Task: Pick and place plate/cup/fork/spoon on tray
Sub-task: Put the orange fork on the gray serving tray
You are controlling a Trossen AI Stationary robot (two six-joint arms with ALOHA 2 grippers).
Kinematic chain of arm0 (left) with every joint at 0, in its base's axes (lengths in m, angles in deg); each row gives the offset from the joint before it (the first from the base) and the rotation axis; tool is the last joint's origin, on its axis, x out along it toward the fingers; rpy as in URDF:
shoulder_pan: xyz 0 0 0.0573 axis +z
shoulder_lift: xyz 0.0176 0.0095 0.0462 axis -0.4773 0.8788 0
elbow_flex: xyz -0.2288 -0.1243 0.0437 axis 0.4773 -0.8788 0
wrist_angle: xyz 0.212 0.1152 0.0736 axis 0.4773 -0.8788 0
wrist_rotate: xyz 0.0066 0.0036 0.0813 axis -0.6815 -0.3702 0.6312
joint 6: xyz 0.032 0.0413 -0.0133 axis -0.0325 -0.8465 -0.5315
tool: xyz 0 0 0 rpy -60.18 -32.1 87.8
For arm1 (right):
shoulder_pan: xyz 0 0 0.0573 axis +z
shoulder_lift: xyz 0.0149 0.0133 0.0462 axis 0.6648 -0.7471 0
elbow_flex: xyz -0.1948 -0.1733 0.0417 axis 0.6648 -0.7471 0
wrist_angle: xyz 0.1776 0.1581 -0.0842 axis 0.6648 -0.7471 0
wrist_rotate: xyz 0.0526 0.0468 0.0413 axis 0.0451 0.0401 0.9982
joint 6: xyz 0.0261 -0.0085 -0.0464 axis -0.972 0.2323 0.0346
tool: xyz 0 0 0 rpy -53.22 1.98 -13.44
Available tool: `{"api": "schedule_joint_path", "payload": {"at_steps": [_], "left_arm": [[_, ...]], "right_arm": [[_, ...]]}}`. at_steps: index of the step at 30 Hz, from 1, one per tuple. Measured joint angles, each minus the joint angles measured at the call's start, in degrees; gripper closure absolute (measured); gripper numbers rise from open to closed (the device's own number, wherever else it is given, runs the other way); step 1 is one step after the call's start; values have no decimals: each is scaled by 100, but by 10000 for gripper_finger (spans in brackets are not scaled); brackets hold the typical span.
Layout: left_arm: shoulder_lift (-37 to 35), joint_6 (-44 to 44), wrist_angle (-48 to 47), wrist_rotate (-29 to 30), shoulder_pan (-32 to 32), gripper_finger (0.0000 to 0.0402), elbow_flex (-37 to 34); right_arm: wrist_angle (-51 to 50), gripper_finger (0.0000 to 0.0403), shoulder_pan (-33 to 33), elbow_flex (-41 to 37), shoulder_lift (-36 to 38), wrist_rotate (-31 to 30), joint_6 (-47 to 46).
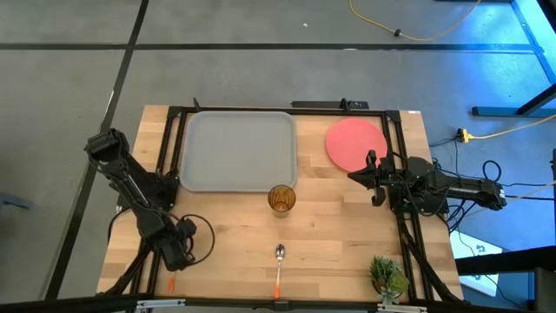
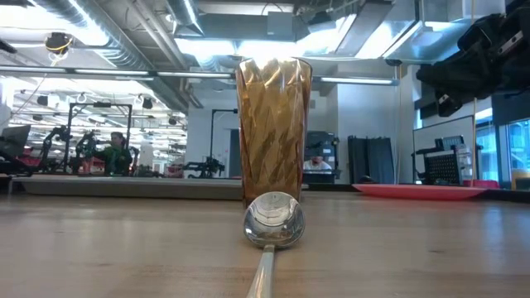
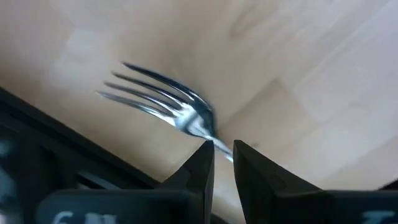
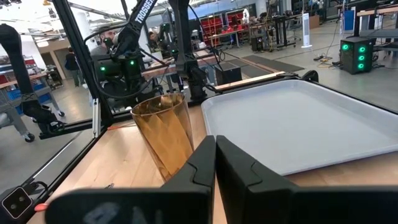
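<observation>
Left end effector: set low at the table's near left corner, fingers nearly closed above the fork's neck, not gripping it; tines project ahead of the fingertips, whether lifted off the wood cannot be told.

Right end effector: held at the plate's near edge, fingers closed on nothing.

Tray: empty, well beyond the left end effector.

Cup: upright, just off the tray's near right corner, between the two end effectors.

Spoon: flat, nearer than the cup.

Risks, as judged: a thin neck grip may let the fork pivot or slip in transit; the cup may be toppled by a low sweep.
</observation>
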State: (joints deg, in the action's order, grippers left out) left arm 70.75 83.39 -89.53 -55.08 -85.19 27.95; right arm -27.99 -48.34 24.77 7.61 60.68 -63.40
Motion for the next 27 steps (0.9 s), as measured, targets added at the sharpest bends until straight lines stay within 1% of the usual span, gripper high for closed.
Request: {"api": "schedule_joint_path", "payload": {"at_steps": [5,11,15,17,20,22,25,27], "left_arm": [[-370,-630,-212,-1,130,347,0],[-1054,-1862,-527,30,325,347,2],[-1360,-2877,-1073,77,426,347,2],[-1478,-3319,-1514,122,463,347,2],[-1608,-3692,-2184,315,580,347,2],[-1731,-3861,-2432,391,686,347,-8],[-1974,-4050,-2286,393,835,347,-121],[-2098,-4301,-2006,439,927,347,-217]], "right_arm": [[0,387,-1,1,-2,-2,0],[0,387,0,0,-2,-2,0],[0,387,-1,0,-1,-2,0],[0,387,0,1,-2,-2,0],[0,387,-2,0,0,-2,0],[-2,387,0,1,-1,-2,0],[-2,387,-1,1,-1,-2,0],[-1,387,0,1,-1,-2,0]]}}
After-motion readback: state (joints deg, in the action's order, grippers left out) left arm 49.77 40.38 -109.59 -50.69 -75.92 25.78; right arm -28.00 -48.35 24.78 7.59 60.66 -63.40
